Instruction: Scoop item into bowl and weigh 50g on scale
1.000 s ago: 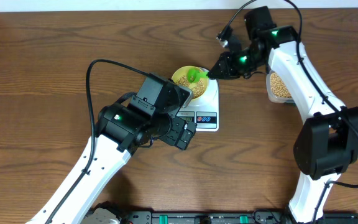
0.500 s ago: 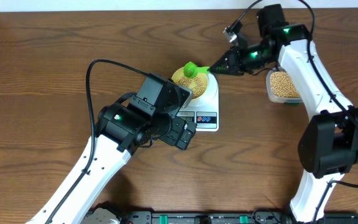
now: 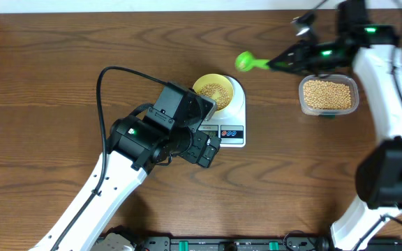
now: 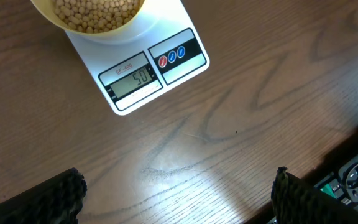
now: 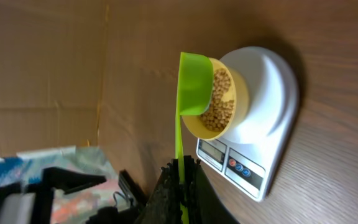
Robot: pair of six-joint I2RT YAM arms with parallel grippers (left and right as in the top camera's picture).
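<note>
From overhead we see the bowl (image 3: 211, 89) of beans (image 3: 213, 91) on the scale (image 3: 237, 104); only the left wrist view shows its display (image 4: 132, 79) reading 50. Our left pincer (image 4: 178, 198) gapes empty, our right pincer (image 5: 181, 171) clamps the handle of the green scoop (image 3: 245, 61)

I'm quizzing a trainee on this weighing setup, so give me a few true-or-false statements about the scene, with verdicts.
1. The bowl sits on the scale. True.
2. The green scoop rests inside the bowl. False: the right gripper is shut on its handle and holds it in the air, between the bowl and the clear tub in the overhead view.
3. The left gripper is shut on the bowl. False: it is open and holds nothing, above the table in front of the scale.
4. The clear tub has beans in it. True.
5. The scale's display reads 50. True.
</note>
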